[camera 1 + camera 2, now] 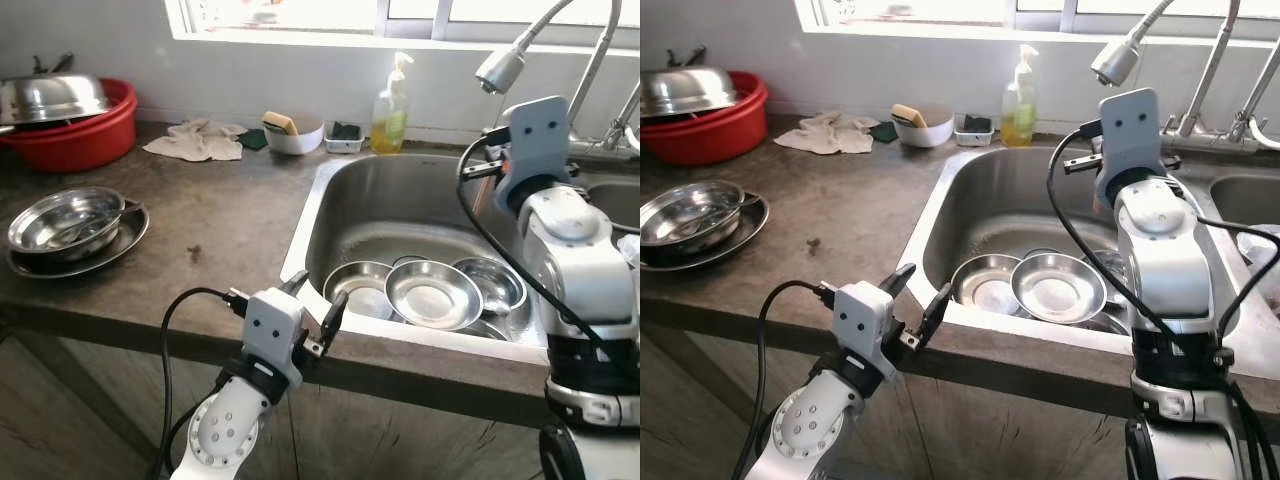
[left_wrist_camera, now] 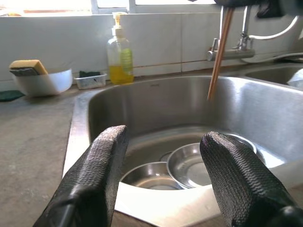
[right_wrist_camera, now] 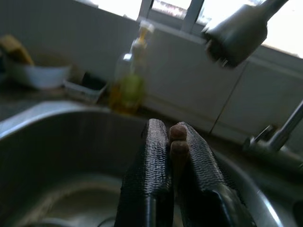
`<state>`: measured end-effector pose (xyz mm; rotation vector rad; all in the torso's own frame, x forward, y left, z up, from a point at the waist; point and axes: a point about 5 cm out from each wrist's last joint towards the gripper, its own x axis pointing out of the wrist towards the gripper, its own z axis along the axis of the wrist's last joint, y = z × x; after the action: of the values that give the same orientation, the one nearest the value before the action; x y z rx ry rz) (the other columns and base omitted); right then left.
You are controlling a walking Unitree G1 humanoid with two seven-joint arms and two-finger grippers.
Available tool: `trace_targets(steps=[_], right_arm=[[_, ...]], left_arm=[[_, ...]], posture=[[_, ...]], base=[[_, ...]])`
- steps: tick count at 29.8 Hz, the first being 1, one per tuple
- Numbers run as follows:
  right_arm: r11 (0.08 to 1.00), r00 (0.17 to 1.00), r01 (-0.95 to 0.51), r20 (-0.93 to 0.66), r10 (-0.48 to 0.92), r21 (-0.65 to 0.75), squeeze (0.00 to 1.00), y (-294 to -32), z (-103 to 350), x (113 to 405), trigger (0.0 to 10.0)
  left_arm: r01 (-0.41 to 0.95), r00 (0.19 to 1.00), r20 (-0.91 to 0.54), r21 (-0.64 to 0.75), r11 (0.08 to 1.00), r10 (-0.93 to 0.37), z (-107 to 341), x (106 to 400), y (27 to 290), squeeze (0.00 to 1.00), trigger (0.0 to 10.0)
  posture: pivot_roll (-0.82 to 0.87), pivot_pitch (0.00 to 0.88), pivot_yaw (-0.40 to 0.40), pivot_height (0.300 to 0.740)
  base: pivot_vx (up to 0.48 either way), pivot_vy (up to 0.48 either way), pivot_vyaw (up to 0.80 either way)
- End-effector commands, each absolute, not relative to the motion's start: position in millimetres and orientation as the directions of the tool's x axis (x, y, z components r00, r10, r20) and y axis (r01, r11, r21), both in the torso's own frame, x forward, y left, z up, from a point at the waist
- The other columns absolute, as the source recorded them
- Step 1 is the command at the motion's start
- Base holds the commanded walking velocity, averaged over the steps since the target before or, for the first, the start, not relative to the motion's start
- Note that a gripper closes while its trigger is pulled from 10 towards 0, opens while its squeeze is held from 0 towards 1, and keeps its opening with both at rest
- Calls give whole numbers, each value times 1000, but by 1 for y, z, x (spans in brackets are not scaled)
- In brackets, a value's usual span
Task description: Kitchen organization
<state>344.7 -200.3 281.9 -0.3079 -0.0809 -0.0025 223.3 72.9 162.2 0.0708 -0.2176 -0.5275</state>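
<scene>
Red tub [image 1: 75, 135]: far left on the counter, with a shiny metal bowl [image 1: 50, 97] sitting upside down on top of it.
Stack of metal dishes [image 1: 70, 228]: on the counter [image 1: 220, 225] near the front edge, a bowl resting in a wider plate.
Cloth [image 1: 195, 140]: crumpled by the back wall.
White bowl [image 1: 293, 136]: next to the cloth, with a yellow sponge [image 1: 280, 122] in it.
Small tray [image 1: 343, 137]: just past the white bowl, with something dark green in it.
Soap bottle [image 1: 390, 112]: yellow soap inside, pump on top. It has a green label, but I cannot read any words on it.
My left gripper [image 1: 315, 300]: at the front edge of the sink, my two fingers spread wide apart with nothing between them.
Sink [image 1: 340, 190]: steel, with a few metal bowls [image 1: 433, 293] piled at the bottom.
My right gripper [image 3: 169, 142]: up over the sink, under the spray tap [image 1: 502, 68]. My fingers are pressed tight on brown chopsticks [image 2: 218, 59] that hang down toward the sink.
</scene>
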Motion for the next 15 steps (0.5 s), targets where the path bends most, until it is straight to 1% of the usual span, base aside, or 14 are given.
trace_targets(steps=[1, 6, 8, 10, 15], right_arm=[[953, 999, -32, 18, 39, -301, 0, -198, 274, 351, 10000], [941, 992, -98, -102, 69, -323, 0, -193, 256, 363, 10000], [933, 979, -151, -179, 95, -328, 0, -186, 242, 371, 10000], [920, 970, -189, -214, 119, -344, 0, -181, 233, 375, 10000], [919, 952, -219, -279, 127, -329, 0, -173, 213, 377, 10000]], left_arm=[[524, 821, 195, 115, 844, -536, 166, 219, 68, 0, 10000], [531, 816, 202, 109, 841, -541, 168, 216, 67, 0, 10000], [526, 820, 199, 110, 843, -537, 168, 214, 67, 0, 10000], [523, 823, 194, 110, 845, -535, 167, 212, 68, 0, 10000], [516, 828, 188, 112, 849, -528, 168, 209, 70, 0, 10000]], posture=[[135, 93, -22, 740], [148, 118, -29, 740], [154, 130, -28, 740], [159, 135, -29, 740], [177, 148, -32, 740]], base=[[0, 0, 0], [0, 0, 0], [0, 0, 0], [0, 0, 0], [0, 0, 0]])
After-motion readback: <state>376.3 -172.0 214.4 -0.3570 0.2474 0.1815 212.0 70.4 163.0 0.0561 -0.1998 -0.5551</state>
